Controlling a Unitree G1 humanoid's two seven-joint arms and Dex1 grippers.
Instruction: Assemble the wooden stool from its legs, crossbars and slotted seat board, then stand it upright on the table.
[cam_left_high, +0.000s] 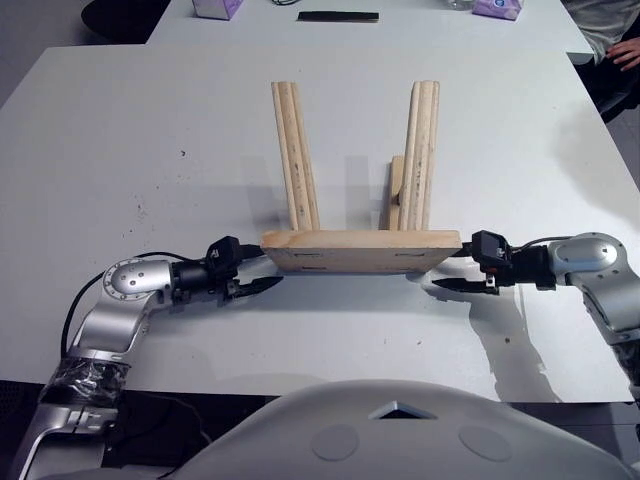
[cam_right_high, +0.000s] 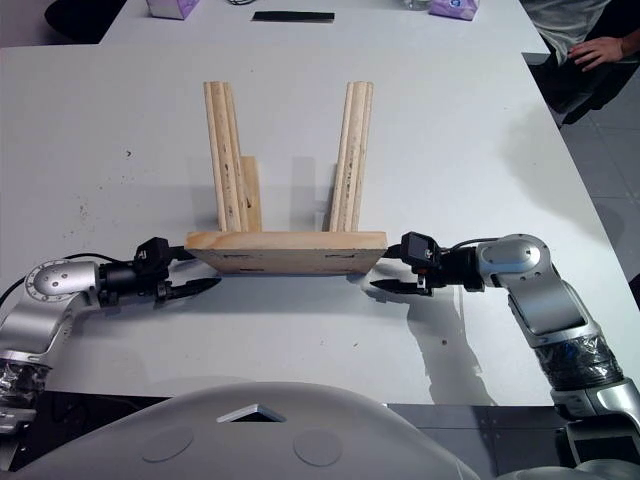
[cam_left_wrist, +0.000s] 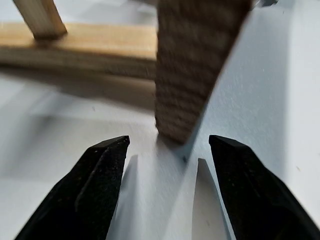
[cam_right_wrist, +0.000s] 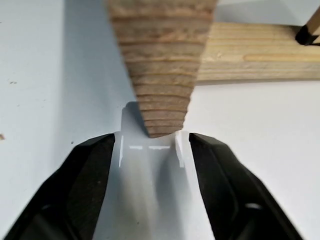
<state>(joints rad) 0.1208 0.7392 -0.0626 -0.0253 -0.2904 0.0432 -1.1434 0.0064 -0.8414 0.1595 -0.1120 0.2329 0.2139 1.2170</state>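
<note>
I see stool (cam_left_high: 355, 170) on its side near counter (cam_left_high: 120, 150) front edge | left claw (cam_left_high: 260, 274) spread at seat board (cam_left_high: 360, 251) end | right claw (cam_left_high: 443, 276) spread at opposite end

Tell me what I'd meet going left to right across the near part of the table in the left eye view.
left black two-fingered pincer → pale rectangular wooden seat board → right black two-fingered pincer
</note>
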